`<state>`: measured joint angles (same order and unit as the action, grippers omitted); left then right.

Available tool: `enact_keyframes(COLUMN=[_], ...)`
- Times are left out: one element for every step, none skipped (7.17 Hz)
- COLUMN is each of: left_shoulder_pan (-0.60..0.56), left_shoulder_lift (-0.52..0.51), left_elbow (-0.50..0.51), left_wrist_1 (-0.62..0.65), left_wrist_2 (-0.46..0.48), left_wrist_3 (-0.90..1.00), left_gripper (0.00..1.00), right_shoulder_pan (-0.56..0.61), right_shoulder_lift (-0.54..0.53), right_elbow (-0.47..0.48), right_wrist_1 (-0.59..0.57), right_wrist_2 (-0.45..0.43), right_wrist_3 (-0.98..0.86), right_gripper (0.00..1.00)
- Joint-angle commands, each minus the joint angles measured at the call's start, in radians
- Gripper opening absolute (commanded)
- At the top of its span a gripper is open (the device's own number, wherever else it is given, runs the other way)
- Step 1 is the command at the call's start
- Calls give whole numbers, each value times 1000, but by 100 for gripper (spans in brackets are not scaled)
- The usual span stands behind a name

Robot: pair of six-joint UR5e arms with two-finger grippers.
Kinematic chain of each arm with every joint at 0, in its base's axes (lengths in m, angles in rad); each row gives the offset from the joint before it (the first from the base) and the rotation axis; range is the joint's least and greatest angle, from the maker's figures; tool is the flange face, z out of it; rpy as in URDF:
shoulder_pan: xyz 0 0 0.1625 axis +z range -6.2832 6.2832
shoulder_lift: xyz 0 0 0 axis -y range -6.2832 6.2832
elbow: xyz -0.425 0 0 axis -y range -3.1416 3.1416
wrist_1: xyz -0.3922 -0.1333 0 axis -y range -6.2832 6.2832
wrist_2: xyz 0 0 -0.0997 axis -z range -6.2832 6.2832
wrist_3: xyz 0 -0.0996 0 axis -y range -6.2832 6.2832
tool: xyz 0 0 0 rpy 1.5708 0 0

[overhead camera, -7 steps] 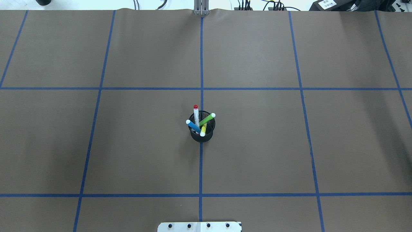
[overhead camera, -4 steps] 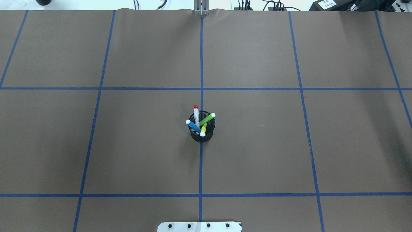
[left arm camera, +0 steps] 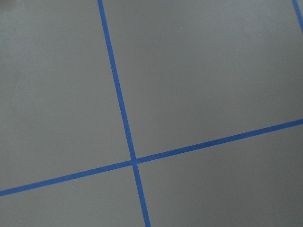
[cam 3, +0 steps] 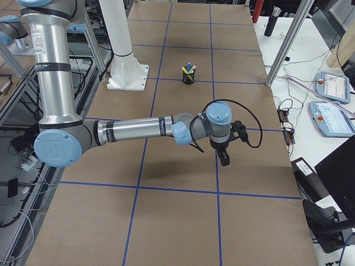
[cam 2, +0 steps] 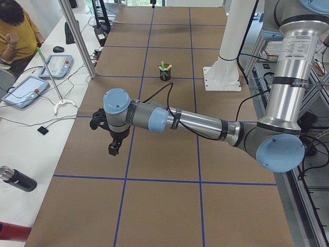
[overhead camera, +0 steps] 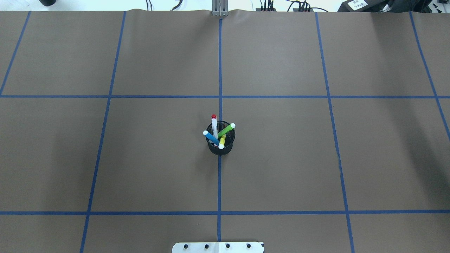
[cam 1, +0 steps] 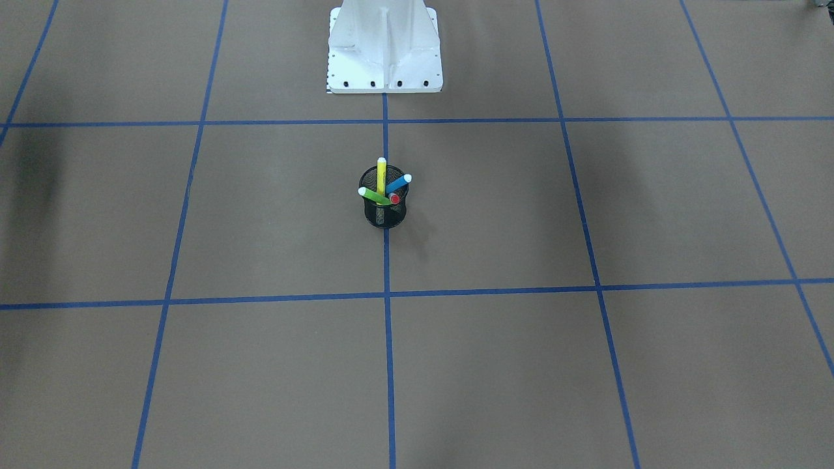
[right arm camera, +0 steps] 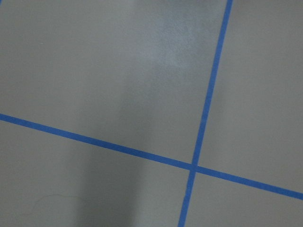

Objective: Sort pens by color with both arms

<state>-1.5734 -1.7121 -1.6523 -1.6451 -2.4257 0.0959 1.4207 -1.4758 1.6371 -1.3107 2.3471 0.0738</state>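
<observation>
Several pens stand together in a black mesh cup (overhead camera: 220,148) at the table's middle, on the centre tape line. The blue pen (overhead camera: 211,136) leans left, the green pen (overhead camera: 226,130) right, the yellow pen (overhead camera: 222,142) toward the robot, and the white pen with the red cap (overhead camera: 214,124) away from it. The front-facing view shows the same cup (cam 1: 384,216). My left gripper (cam 2: 114,146) hangs far off the cup at the table's left end; my right gripper (cam 3: 223,160) hangs at the right end. I cannot tell whether either is open or shut.
The white pedestal base (cam 1: 384,52) stands at the robot's edge of the brown, blue-taped table (overhead camera: 281,158). A person sits by tablets (cam 2: 23,91) beyond the far side, toward the right end. A black bottle (cam 2: 18,178) stands there, toward the left end. Metal poles (cam 3: 285,44) rise at the table's far side.
</observation>
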Motion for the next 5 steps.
enact_keyframes(left_shoulder_pan=[30,32,33,61,85], left_shoulder_lift=[-27,-43,-63,-79,-80], left_elbow=[-3,-4,-4,-9,-4], left_wrist_1=[-32,-30,-32,-39,-76], left_wrist_2=[-6,-9,-9,-10,-9], left_wrist_3=[-1,-2,-60,-123,-158], left_gripper=[100,100,100,100,100], right_shoulder_pan=[-125,-166,-225,-282,-336], right_shoulder_lift=[80,115,149,191,245], right_elbow=[71,104,140,180,203], right_wrist_1=[11,10,10,7,1], right_wrist_2=[18,24,23,12,-8], right_wrist_3=[161,219,298,448,595], right_gripper=[99,99,99,99,99])
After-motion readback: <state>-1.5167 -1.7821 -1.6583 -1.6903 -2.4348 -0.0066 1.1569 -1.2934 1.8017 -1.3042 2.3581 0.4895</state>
